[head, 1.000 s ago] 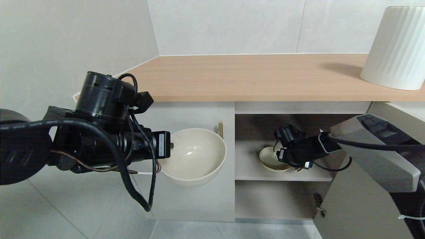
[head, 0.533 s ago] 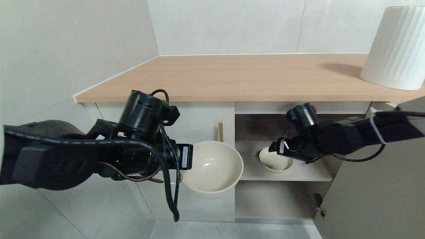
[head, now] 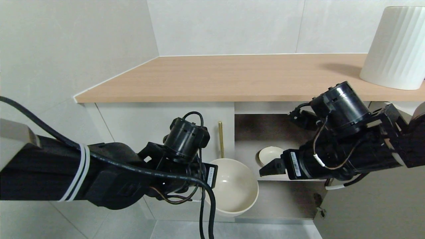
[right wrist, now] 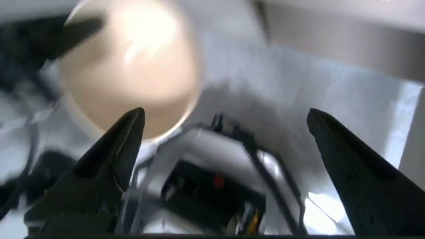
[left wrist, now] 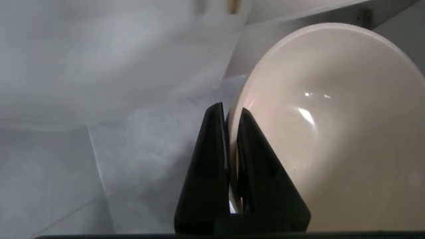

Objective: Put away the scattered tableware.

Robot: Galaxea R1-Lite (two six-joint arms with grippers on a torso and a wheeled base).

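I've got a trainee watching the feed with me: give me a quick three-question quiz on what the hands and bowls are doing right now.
1. True or false: the left hand pinches the big bowl by its rim.
2. Fill in the blank: the right hand has its fingers ____ and holds nothing.
3. Where is the small bowl? A, in the right hand; B, on the shelf inside the open cupboard; C, inside the big bowl.

Key: 1 true; 2 open; 3 B.
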